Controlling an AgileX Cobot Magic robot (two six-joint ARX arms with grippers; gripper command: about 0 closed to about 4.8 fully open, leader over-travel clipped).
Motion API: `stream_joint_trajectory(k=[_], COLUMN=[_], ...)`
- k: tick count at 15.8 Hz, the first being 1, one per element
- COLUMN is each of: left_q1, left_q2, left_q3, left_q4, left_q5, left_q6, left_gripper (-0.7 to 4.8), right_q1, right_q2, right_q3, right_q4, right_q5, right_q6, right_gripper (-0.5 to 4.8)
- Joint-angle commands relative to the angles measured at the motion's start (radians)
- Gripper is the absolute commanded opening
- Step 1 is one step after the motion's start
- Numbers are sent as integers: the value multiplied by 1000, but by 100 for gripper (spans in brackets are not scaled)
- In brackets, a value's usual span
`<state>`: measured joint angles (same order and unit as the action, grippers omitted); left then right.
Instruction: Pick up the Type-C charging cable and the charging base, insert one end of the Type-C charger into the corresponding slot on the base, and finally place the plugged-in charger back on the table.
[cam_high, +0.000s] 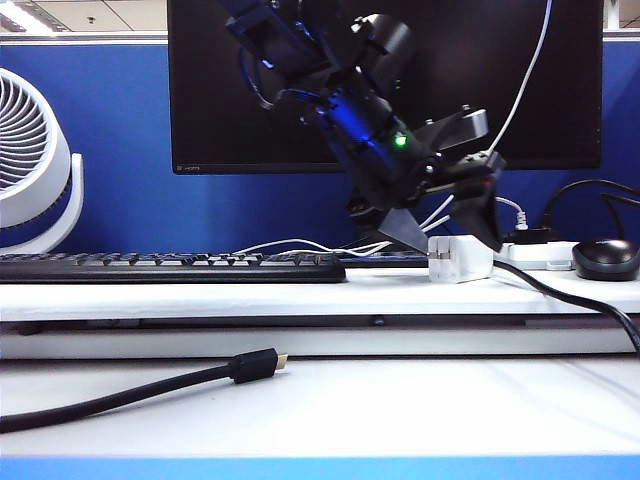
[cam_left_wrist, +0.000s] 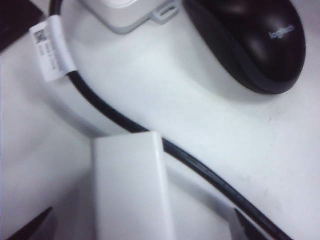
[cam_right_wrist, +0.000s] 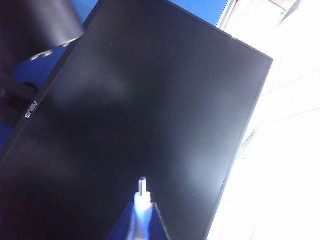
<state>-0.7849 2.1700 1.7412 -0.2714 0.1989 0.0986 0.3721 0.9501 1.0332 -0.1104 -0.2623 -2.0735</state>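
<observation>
The left gripper (cam_high: 455, 235) hangs right of centre in the exterior view, its dark fingers spread wide on either side of the base (cam_high: 460, 259) and holding nothing. In the left wrist view the two fingertips (cam_left_wrist: 30, 227) show only as dark points in the lower corners, with the base (cam_left_wrist: 132, 187) between them, so the jaws straddle it without yet pressing on it. The base stands on the table (cam_high: 200, 298), just beside a power strip (cam_high: 540, 255) and near a mouse (cam_high: 606, 258) at the right edge. A thin black cord (cam_left_wrist: 200, 172) with a white label runs past the base, close to it.

The right gripper (cam_right_wrist: 142, 210) is out of sight in the exterior view. Its wrist view shows it pinched shut on the cable (cam_right_wrist: 143, 189), whose small plug sticks out past the fingertips toward the dark monitor (cam_right_wrist: 150, 100). A white line (cam_high: 525, 75) trailing down in the upper right of the exterior view is likely the same cable.

The step in hand appears to be picking up the base; the plug seems already taken. The next move calls for the left jaws to close squarely on the base's flat sides without snagging the black cord, then lift it clear so that its slot can be turned toward the plug.
</observation>
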Motion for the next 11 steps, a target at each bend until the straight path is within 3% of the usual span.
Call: stream_joint_trajectory(k=[1, 2, 6, 9, 11], left_q1=[-4, -4, -11, -24, -23], left_q2=[11, 11, 11, 11, 10], left_q3=[4, 3, 3, 3, 4], left_q4=[24, 25, 43, 32, 8], left_q5=[-32, -56, -64, -64, -64], left_q6=[6, 6, 10, 39, 51], left_gripper=[445, 377, 259, 81, 73], right_q1=[0, 0, 0, 0, 0], right_q2=[-3, -3, -3, -3, -3], right_q3=[4, 4, 4, 4, 4], right_q4=[17, 17, 16, 13, 7], right_q5=[-2, -2, -2, -1, -1], right_q6=[2, 2, 6, 6, 8], right_gripper=[-1, -1, -1, -1, -1])
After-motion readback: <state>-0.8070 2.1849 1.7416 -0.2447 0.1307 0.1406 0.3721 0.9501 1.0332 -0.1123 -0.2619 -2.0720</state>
